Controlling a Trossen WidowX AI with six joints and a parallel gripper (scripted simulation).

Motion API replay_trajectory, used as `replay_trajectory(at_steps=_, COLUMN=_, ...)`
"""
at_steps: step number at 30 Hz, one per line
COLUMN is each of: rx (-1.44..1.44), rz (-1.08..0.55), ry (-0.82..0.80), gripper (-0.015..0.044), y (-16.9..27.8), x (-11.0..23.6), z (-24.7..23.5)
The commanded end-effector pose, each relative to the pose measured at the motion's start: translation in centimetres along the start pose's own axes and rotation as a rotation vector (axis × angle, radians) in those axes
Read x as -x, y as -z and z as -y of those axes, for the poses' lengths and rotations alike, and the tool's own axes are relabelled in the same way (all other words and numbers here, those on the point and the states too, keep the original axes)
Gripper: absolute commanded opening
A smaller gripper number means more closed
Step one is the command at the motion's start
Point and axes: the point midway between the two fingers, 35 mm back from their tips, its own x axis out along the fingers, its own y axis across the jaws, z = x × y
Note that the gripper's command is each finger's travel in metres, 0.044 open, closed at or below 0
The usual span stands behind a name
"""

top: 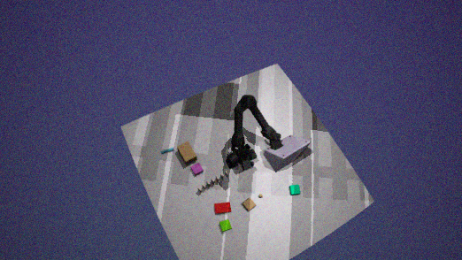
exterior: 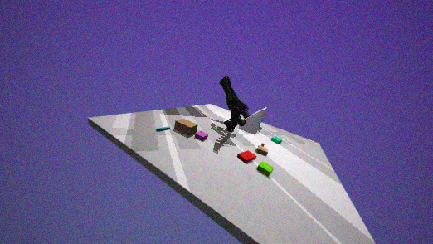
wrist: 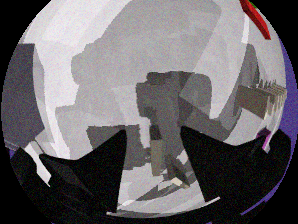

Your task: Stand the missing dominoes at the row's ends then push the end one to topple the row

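A row of several small grey-brown dominoes (top: pixel 209 186) (exterior: pixel 221 142) (wrist: pixel 253 103) stands upright, seen at the right edge of the wrist view. My gripper (top: pixel 242 164) (exterior: pixel 229 129) (wrist: pixel 153 132) is low beyond the row's right end in the top view, its fingers partly open. In the wrist view a loose domino (wrist: pixel 157 158) lies in line with the gap, with space to both fingers. Another domino (wrist: pixel 180 182) shows just beside it, nearer the right finger. Whether these two stand or lie is unclear, and both are hidden by the arm in the top and exterior views.
A brown box (top: pixel 187 152) (exterior: pixel 186 127) and a purple block (top: pixel 197 169) (exterior: pixel 201 135) are left of the arm. A red block (top: pixel 222 208) (exterior: pixel 246 156), green block (top: pixel 226 225) (exterior: pixel 265 168) and tan block (top: pixel 249 204) are in front. A lavender slab (top: pixel 288 148) is by the arm's base.
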Motion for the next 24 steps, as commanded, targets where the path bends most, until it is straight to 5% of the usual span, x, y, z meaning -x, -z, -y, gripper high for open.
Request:
replay_trajectory(at_steps=1, rx=0.005, rz=-0.004, ry=0.001, gripper=0.0177, y=0.1, x=0.0, z=0.0)
replay_trajectory(at_steps=7, rx=0.005, rz=-0.004, ry=0.001, gripper=0.0024, y=0.1, x=0.0, z=0.0)
replay_trajectory(at_steps=15, rx=0.005, rz=-0.004, ry=0.001, gripper=0.0024, y=0.1, x=0.6, z=0.0)
replay_trajectory(at_steps=24, rx=0.006, rz=0.001, ry=0.0, gripper=0.0024, y=0.5, x=10.9, z=-0.4)
